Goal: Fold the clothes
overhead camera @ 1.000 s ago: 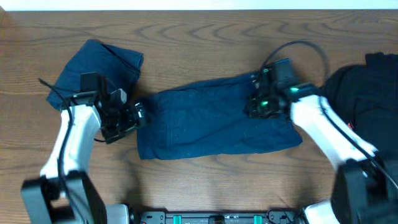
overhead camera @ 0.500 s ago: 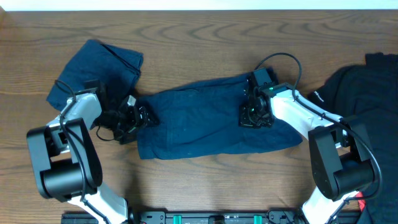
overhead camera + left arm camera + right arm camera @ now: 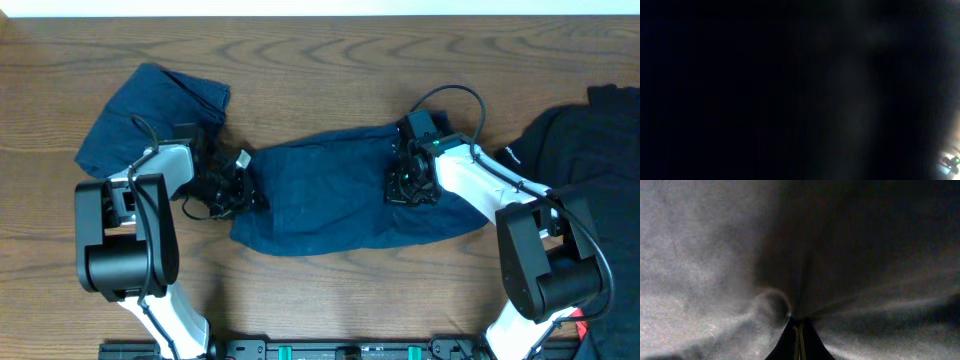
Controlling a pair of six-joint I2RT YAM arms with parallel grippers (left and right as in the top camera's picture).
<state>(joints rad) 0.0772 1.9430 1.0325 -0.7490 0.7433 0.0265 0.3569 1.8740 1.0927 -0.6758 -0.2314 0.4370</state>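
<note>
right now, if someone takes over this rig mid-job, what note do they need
Left end effector: at the left edge of the middle shorts. Its wrist view is black, so I cannot tell whether it is open or shut.
Right end effector: shut, pinching fabric on the right part of the same shorts.
Things: the middle shorts lie folded in half on the table. A second blue garment lies folded at the far left, and a dark pile lies at the right edge.
Done: the middle shorts are folded in half lengthwise.
Left: finish folding them. I cannot tell whether the other items need work.
</note>
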